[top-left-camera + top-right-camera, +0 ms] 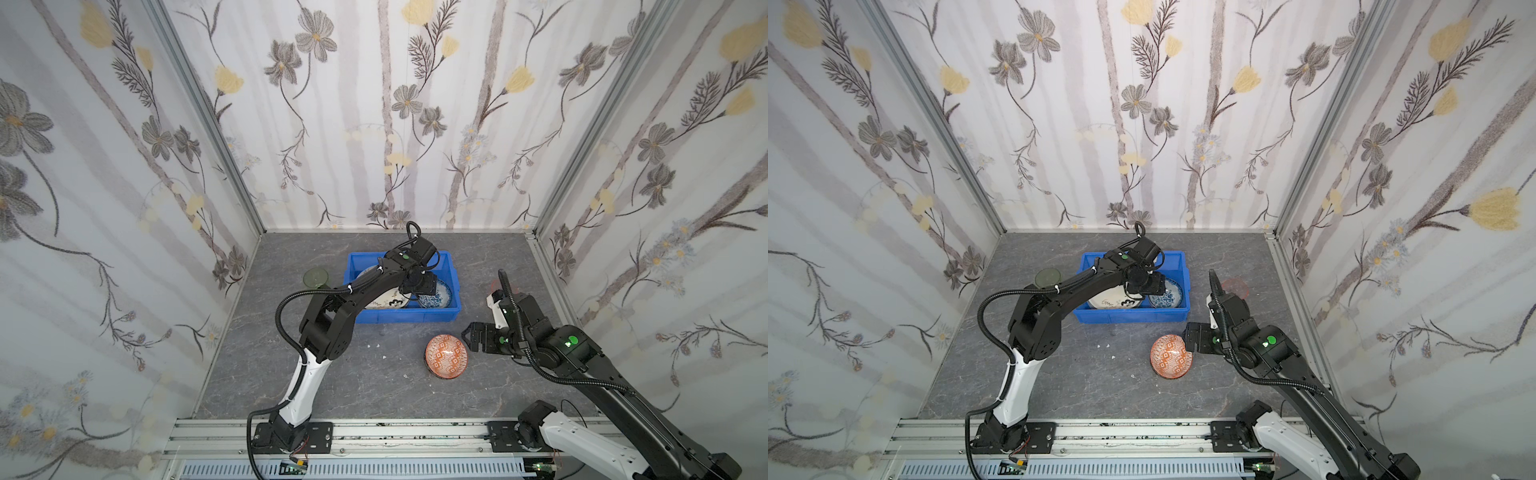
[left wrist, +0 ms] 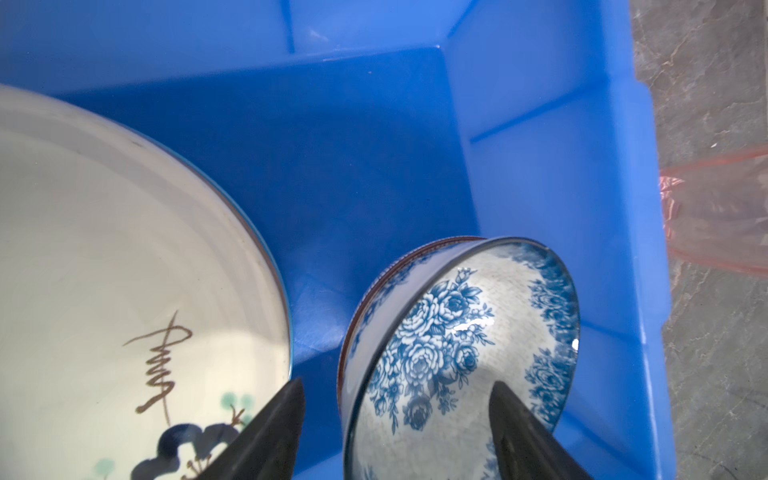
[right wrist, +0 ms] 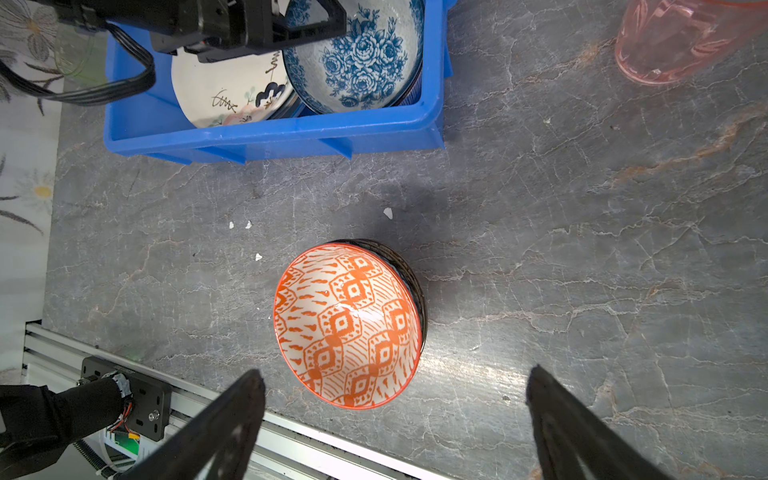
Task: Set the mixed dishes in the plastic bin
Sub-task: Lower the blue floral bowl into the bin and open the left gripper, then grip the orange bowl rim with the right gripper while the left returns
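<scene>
Just beside bin wall point(image 2: 582, 174), blue-white bowl point(image 2: 453, 332) tilted.

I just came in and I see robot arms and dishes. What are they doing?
The robot is putting dishes into the blue bin. A cream plate and a blue-white bowl lie in it, with the left gripper open over that bowl. The right gripper, open too, is beside the orange bowl on the table. A green tumbler and a pink tumbler wait outside the bin.
</scene>
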### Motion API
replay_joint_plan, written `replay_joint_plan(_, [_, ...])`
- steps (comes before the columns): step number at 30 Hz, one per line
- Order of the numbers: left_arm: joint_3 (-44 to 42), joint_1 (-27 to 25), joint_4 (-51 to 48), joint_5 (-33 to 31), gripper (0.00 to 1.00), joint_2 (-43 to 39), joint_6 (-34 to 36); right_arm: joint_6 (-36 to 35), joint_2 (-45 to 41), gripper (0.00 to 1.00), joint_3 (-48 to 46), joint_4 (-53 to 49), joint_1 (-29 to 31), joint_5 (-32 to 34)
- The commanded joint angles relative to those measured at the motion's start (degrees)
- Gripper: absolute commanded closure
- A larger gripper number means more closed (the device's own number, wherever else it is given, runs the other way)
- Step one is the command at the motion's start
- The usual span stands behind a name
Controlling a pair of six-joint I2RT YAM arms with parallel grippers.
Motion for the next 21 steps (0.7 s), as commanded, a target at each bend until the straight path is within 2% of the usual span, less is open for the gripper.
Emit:
replay_joint_plan(1, [0.03,-0.05,-0.16,-0.37,0.19,-1.61,-0.09,-0.21,0.58,0.06,-0.6,2.14,0.04,-1.63])
replay_joint_plan(5, [-0.28,-0.04,-0.25,-0.8,0.07,-3.61,-0.12,-0.04,1.37,0.08,-1.94,2.63,0.03,-2.98])
replay_joint_plan(9, [-1.75,-0.12,-0.27,-1.82,0.01,-6.61,0.12,0.51,1.61,0.1,-3.96,4.04,-0.03,-4.03])
replay_joint_plan(16, [-6.59,-0.19,-0.39,-3.9,0.0,-14.04,1.13,1.62,2.75,0.15,-7.94,7.73,0.41,-6.34])
replay_joint_plan(21, [-13.29,-0.34,-0.3,-5.64,0.0,-20.55,1.02,2.53,4.25,0.19,-12.14,10.7,1.43,-7.05])
